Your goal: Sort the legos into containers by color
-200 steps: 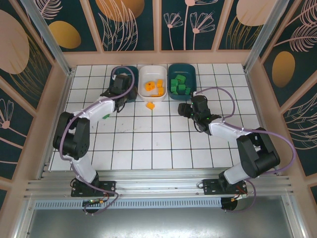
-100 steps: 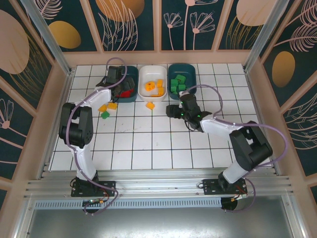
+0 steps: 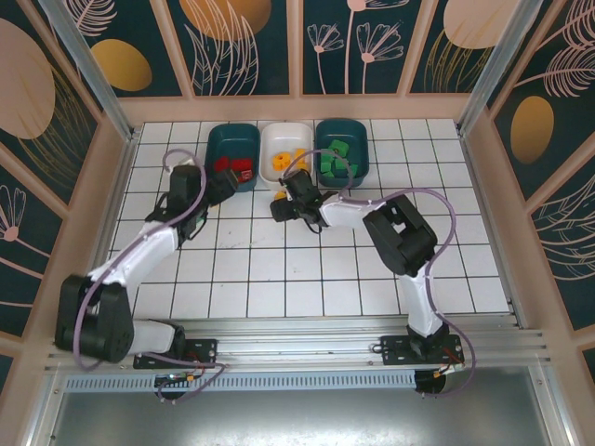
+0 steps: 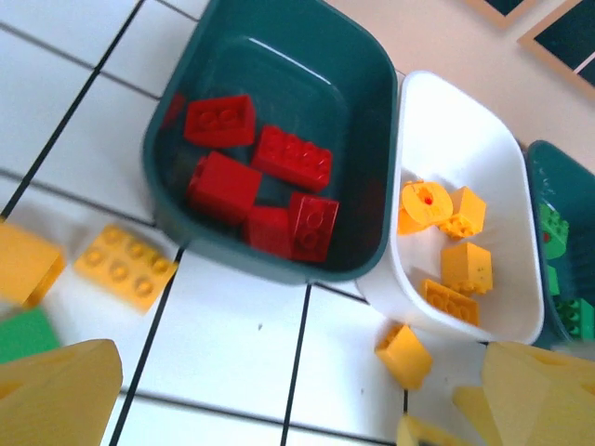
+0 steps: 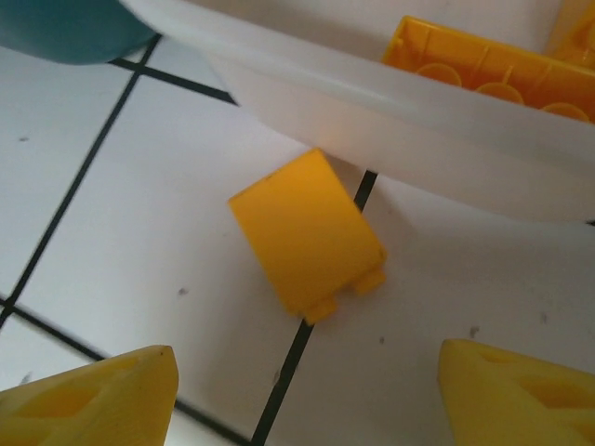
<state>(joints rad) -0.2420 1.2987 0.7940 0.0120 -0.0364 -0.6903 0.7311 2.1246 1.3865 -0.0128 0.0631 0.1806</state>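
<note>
Colour sorting on the tiled table point(image 3: 307, 279). At far left, the left gripper point(image 4: 297, 404) hangs over the tiles just in front of the left teal tray point(image 4: 363, 102), jaws spread wide with nothing between them, a stance that suits an arm free to choose its next piece. Beside it on the table lie two loose yellow-orange bricks point(image 4: 123, 267) and a green brick point(image 4: 20, 333), none yet in a container and likely its next candidates. The tray itself holds only red bricks point(image 4: 290, 156), five or so, clustered in its near half. Right beside it, the white tray point(image 4: 465, 130) takes the yellow-orange pieces point(image 4: 465, 267). Just outside its near wall one stray yellow brick point(image 5: 305, 232) lies askew on a tile line. The right gripper point(image 5: 302, 395) sits low over it, jaws parted to either side of the brick and clear of it, gripping nothing. It looks lined up to close on the brick and lift it the short way over the rim. At far right, the right teal tray point(image 3: 363, 139) gathers the green bricks point(image 3: 337, 160), so each colour has its own home.
</note>
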